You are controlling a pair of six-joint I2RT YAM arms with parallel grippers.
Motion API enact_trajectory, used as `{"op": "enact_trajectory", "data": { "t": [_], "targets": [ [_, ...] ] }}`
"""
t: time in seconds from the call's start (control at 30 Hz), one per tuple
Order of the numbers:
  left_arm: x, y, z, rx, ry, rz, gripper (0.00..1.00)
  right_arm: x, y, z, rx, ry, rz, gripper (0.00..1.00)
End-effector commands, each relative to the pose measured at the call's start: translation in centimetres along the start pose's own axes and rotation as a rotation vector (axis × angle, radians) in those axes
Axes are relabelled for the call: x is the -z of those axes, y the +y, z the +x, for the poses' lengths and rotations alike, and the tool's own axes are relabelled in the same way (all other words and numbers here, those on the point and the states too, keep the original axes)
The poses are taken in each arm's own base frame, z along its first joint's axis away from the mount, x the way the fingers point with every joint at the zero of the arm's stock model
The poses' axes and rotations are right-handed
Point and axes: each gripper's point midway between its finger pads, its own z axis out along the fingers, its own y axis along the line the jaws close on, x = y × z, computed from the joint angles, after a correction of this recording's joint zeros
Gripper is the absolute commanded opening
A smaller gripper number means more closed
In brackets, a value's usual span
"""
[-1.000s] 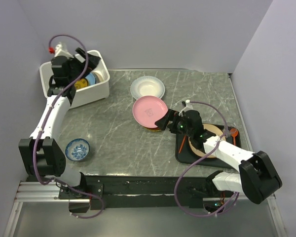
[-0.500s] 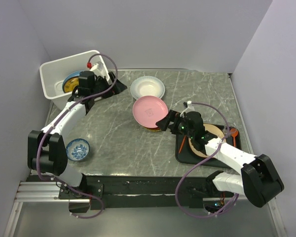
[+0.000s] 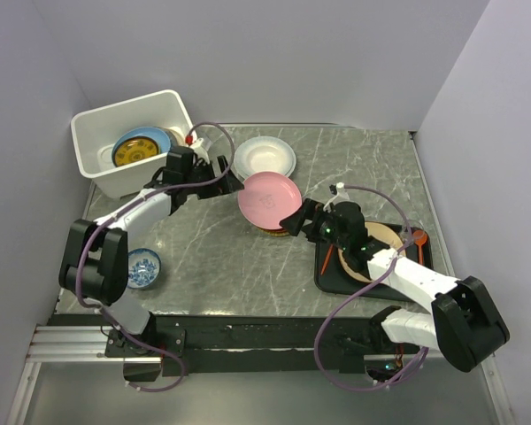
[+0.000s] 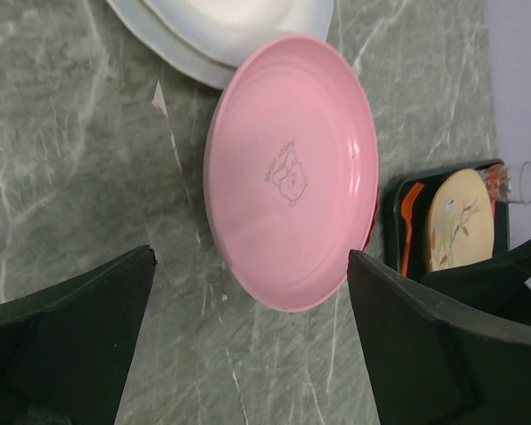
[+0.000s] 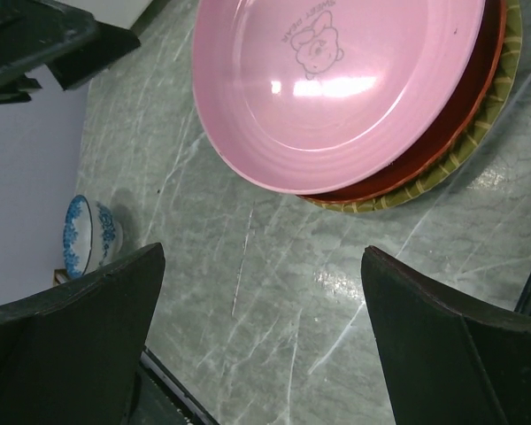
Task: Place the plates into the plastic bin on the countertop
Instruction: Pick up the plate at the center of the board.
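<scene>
At least three plates lie in the plastic bin point(image 3: 124, 103) at the countertop's point(image 3: 212, 257) far left corner, a yellow patterned plate point(image 3: 134, 149) on a light blue plate point(image 3: 162, 139) and a pale one beside it; the left gripper point(image 3: 236, 181) and right gripper point(image 3: 293, 220), both spread wide and empty, flank one pink plate point(image 3: 267, 198); the left wrist view adds a white plate point(image 4: 239, 22) just beyond it and one cream plate point(image 4: 460, 221) on a black tray point(image 4: 394, 199); the right wrist view counts three stacked: pink over a red-orange plate point(image 5: 429, 159) over a woven yellow plate point(image 5: 398, 202), one small bowl point(image 5: 87, 232) well apart.

Glossy smooth pink plate point(image 5: 336, 80), polished veined stone-look countertop point(image 5: 274, 283), smooth white plastic bin point(image 3: 124, 181)
</scene>
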Motion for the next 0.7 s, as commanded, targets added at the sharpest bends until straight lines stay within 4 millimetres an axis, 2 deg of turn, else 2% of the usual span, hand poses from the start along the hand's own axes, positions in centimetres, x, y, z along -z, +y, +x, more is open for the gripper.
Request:
{"op": "enact_trajectory", "data": {
  "t": [0.0, 0.37, 0.67],
  "targets": [
    [-1.1, -0.5, 0.8, -0.028, 0.020, 0.047, 0.94, 0.0, 0.4, -0.5, -0.004, -0.027, -0.019, 0.99],
    [-3.4, 0.1, 3.9, 0.018, 0.096, 0.064, 0.84, 0.3, -0.3, 0.0, -0.020, -0.030, 0.000, 0.99],
    [-4.5, 0.3, 5.1, 0.022, 0.132, 0.070, 0.73, -0.3, -0.3, 0.3, -0.025, -0.015, -0.011, 0.99]
  ]
}}
